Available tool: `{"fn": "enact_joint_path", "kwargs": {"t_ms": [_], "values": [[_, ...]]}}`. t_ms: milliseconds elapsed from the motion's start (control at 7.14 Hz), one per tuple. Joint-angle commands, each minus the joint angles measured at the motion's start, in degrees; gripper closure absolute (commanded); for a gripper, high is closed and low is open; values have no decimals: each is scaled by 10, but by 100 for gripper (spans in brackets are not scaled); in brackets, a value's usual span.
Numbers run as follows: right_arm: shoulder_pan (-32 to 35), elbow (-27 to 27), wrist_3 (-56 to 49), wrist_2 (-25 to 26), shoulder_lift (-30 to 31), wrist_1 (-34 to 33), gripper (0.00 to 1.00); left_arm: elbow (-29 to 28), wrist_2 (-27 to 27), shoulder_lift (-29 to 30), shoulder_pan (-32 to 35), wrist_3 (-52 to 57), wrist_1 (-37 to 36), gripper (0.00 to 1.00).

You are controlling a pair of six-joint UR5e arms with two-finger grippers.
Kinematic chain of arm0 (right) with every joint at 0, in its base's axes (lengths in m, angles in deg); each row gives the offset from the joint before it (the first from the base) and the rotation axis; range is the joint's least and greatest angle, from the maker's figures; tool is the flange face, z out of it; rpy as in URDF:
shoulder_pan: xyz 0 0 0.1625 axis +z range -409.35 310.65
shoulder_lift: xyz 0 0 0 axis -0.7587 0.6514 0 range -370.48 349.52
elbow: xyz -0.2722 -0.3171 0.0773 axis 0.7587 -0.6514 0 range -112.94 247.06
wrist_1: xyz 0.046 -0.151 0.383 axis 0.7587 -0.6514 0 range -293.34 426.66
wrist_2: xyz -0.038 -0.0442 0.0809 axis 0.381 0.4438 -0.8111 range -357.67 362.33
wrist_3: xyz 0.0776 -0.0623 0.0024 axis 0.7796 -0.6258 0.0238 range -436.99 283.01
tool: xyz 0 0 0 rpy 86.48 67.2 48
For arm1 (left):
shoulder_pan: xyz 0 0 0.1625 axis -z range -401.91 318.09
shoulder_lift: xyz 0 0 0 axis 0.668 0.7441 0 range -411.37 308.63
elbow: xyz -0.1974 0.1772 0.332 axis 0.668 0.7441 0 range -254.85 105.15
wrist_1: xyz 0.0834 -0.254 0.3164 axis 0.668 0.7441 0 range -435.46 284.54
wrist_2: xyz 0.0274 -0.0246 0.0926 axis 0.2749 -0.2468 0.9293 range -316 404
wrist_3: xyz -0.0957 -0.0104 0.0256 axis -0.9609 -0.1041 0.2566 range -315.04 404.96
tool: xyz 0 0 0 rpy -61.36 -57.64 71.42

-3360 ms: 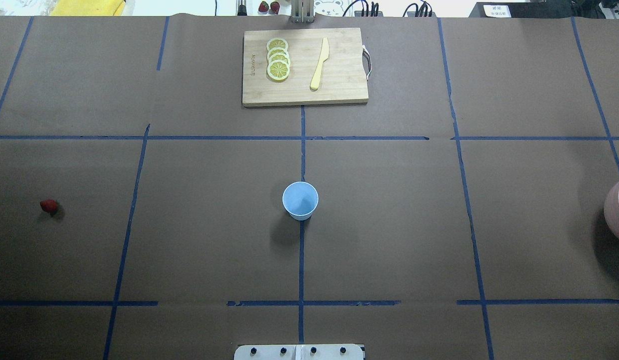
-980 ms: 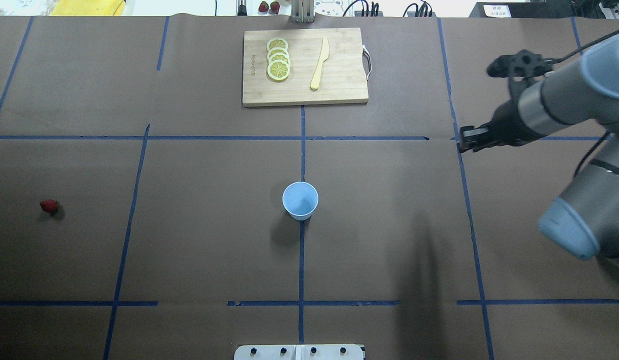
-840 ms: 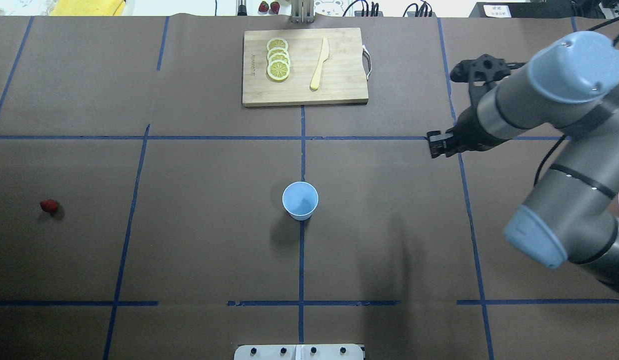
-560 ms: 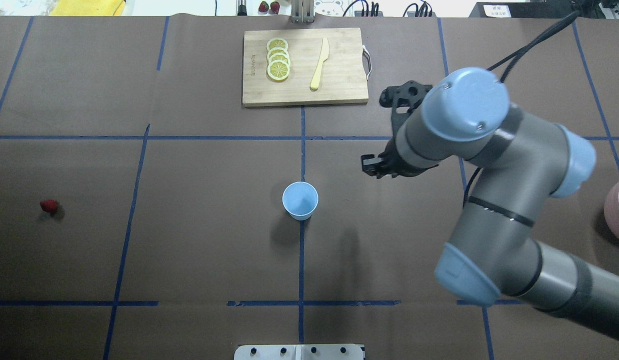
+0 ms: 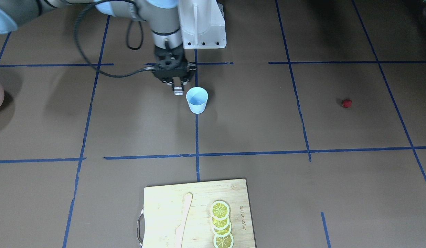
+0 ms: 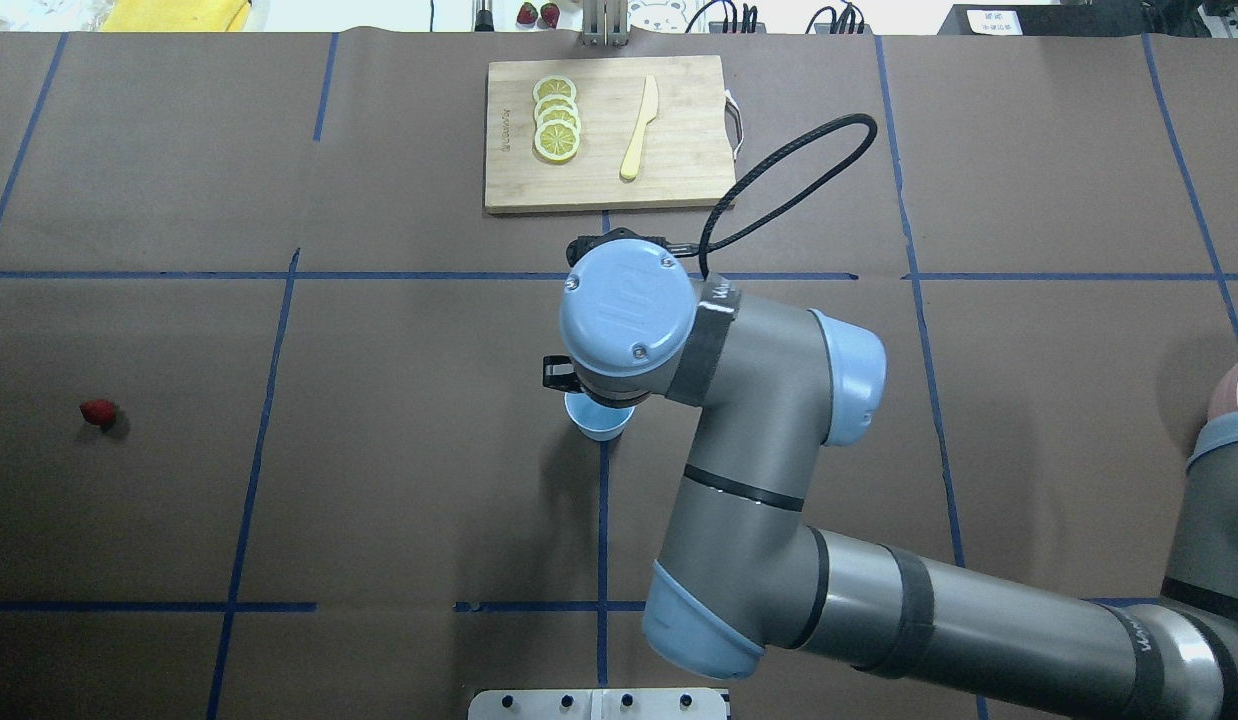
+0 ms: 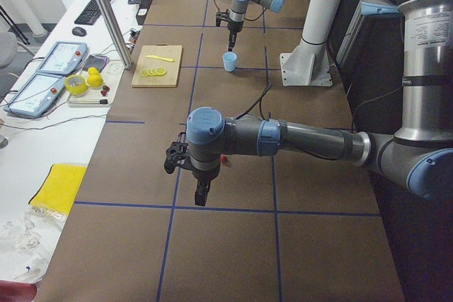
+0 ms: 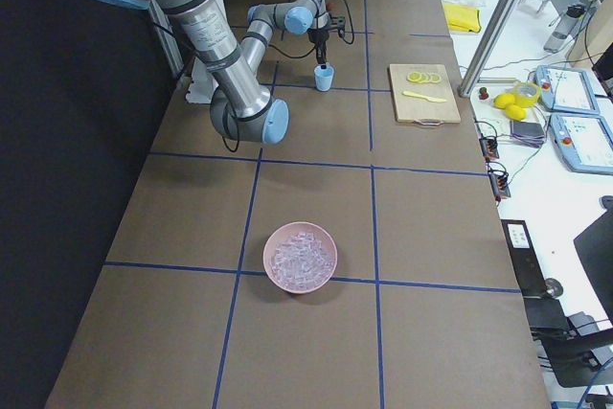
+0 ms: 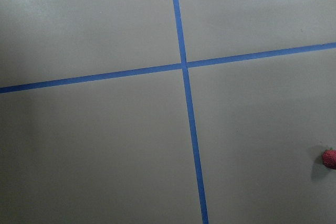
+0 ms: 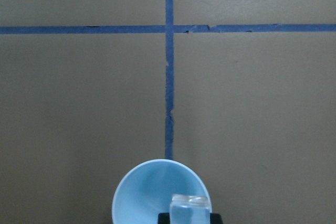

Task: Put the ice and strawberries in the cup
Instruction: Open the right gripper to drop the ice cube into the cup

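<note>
The light-blue cup (image 5: 197, 100) stands at the table's middle, and the overhead view (image 6: 599, 428) shows it half hidden under my right wrist. My right gripper (image 5: 178, 90) is shut on a clear ice cube (image 10: 189, 204) and holds it over the cup's near rim (image 10: 152, 190). The dark-red strawberry (image 6: 98, 411) lies alone far on the left side; it also shows at the right edge of the left wrist view (image 9: 329, 158). My left gripper (image 7: 202, 194) shows only in the exterior left view, above the table. I cannot tell whether it is open or shut.
A pink bowl (image 8: 300, 257) of ice cubes stands at the right end. A wooden cutting board (image 6: 679, 170) with lemon slices (image 6: 556, 118) and a yellow knife (image 6: 639, 128) lies at the far middle. My right arm (image 6: 769, 480) spans the right half.
My right arm has swung in from the table's right side to the middle. Its gripper now hangs over the cup. The cup and strawberry have not moved.
</note>
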Motion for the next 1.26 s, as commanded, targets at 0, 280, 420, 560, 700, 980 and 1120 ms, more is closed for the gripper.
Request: {"fn": "enact_joint_path", "kwargs": {"t_ms": [0,280,420,560,700,980,1120], "values": [[-10,-22,11,8,-14,2,99,0,0,-2,0,0,-1,0],[-10,-19,2,10,-8,2,28,-1,0,-4,0,0,-1,0],[-10,-17,2,18,-8,2,4,-1,0,-4,0,0,-1,0],[-10,-17,2,18,-7,2,3,-1,0,-4,0,0,-1,0],[-10,-14,1,18,-7,2,2,-1,0,-4,0,0,-1,0],[25,19,-8,2,13,-1,1,-1,0,-4,0,0,-1,0],[68,53,-55,-41,53,-1,1,-1,0,-4,0,0,-1,0]]}}
